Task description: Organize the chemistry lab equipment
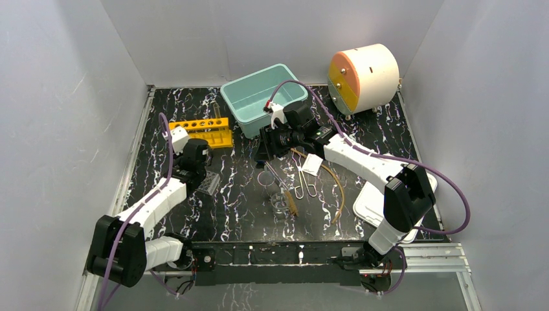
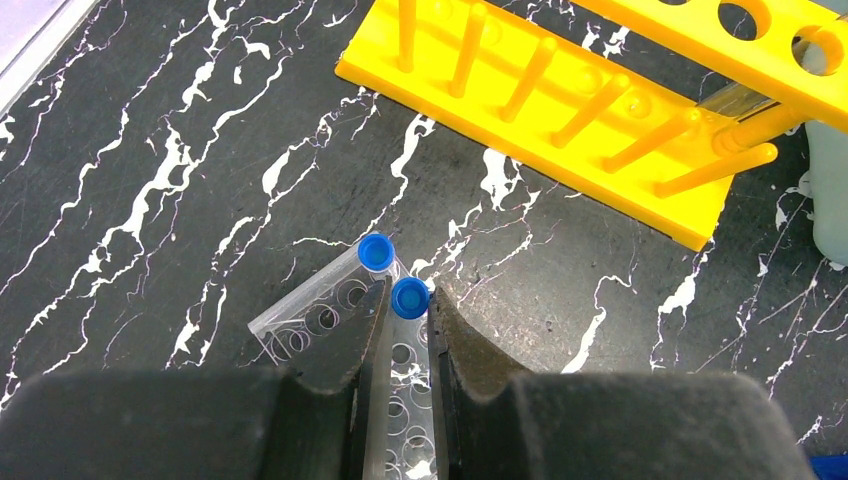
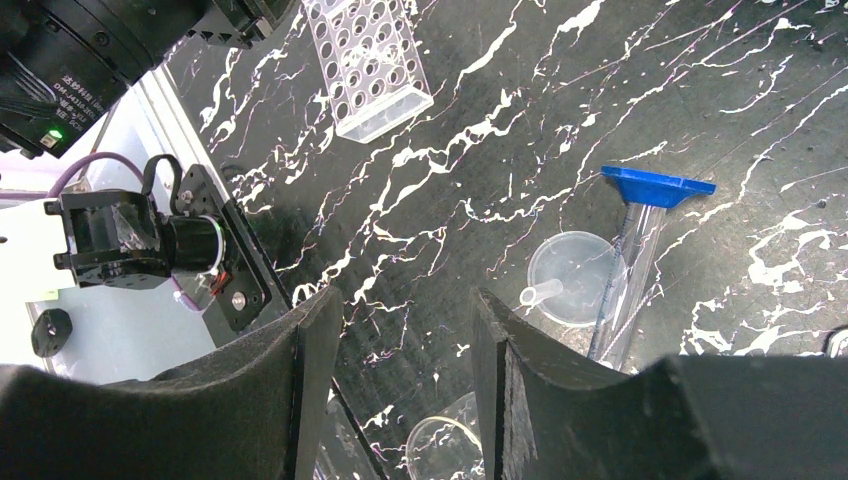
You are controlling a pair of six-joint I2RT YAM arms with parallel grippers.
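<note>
The left tool (image 2: 407, 318) is clenched on a clear blue-capped tube (image 2: 402, 385), whose lower end is hidden by the tool. The yellow rack (image 2: 560, 150) is cut off at upper right. The right tool (image 3: 400, 340) is released above the tabletop (image 3: 480, 130).

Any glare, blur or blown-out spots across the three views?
Top external: even light, soft shadows, sharp, but the clear glassware nearly vanishes against the marbled table. Left wrist: left pincer dark and soft up close; the blue-capped tube it grips and the yellow rack are crisp. Right wrist: right pincer, open, underexposed and soft; pale strip past the table edge reads bright.
</note>
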